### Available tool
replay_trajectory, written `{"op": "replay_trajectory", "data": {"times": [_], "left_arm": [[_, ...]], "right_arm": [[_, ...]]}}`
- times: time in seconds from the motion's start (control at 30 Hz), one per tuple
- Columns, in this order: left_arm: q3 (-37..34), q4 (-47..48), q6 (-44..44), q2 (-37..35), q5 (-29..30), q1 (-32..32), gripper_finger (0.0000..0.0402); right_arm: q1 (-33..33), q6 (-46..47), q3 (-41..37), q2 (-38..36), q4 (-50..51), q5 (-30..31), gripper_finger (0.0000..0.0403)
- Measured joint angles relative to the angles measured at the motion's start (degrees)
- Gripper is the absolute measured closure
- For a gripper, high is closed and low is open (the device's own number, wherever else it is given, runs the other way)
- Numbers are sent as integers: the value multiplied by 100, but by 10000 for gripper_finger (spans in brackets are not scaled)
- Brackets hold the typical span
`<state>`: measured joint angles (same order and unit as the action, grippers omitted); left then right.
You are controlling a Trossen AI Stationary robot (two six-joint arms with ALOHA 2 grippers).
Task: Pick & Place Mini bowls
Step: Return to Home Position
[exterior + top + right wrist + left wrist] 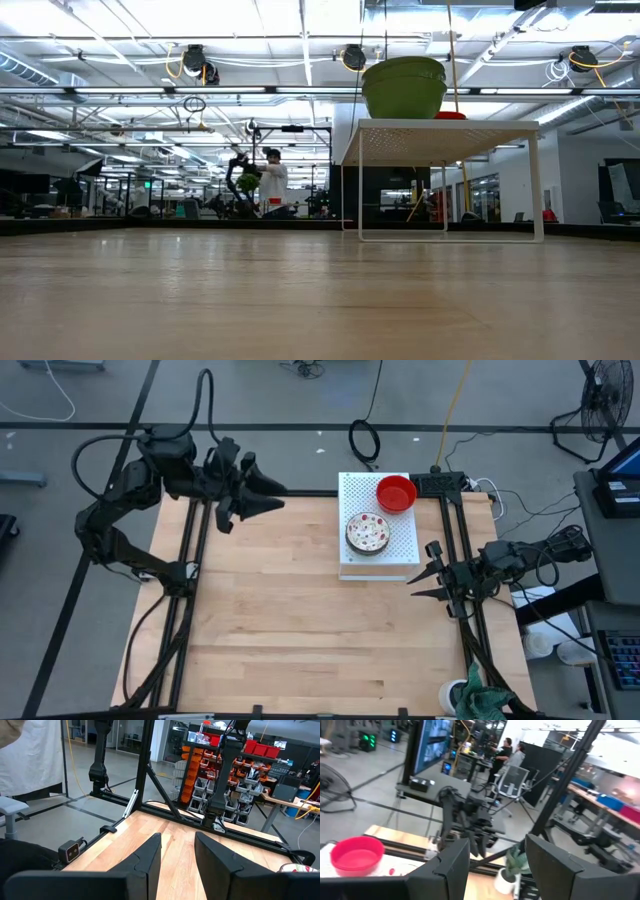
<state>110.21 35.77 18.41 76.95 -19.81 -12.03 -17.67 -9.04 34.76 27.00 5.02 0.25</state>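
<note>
High view:
- White perforated shelf [400, 555] sits upper centre of frame, on the far part of the wooden tabletop [300, 640].
- Red bowl [396, 493] is on the shelf's upper right part. Speckled bowl [368, 533] is on the shelf's middle, lower left of the red one. The two are near but apart.
- Left arm [170, 465] is in the upper left of frame. The left jaws point right, over the tabletop's far left corner area, short of the shelf.
- Right arm [500, 560] is at right of centre. The right jaws point left, just off the shelf's lower right corner, spread in a V.

Low view:
- Shelf top [440, 130] is in the upper right of centre.
- Green stack [404, 88] of green-sided bowls stands on the shelf. A sliver of red rim shows just at its right.
- Only the dark tip of the right jaws is in this frame, at the top edge above the shelf's right part. A person [272, 180] stands far back in the room.

Left wrist view:
- Fingers [445, 870] are wide apart with nothing between them.
- Red bowl is at lower left of frame.
- Right arm is at centre, beyond the fingers.

Right wrist view:
- Fingers [150, 852] are parted by a moderate gap and hold nothing.
- Bare tabletop lies ahead.
- An edge of the speckled bowl shows at the lower right corner.
</note>
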Motion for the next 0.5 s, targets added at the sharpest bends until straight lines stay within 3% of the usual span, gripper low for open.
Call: {"op": "replay_trajectory", "data": {"times": [0.5], "left_arm": [[-2,482,-899,-54,236,78,208]], "right_arm": [[0,29,0,0,27,-2,298]]}}
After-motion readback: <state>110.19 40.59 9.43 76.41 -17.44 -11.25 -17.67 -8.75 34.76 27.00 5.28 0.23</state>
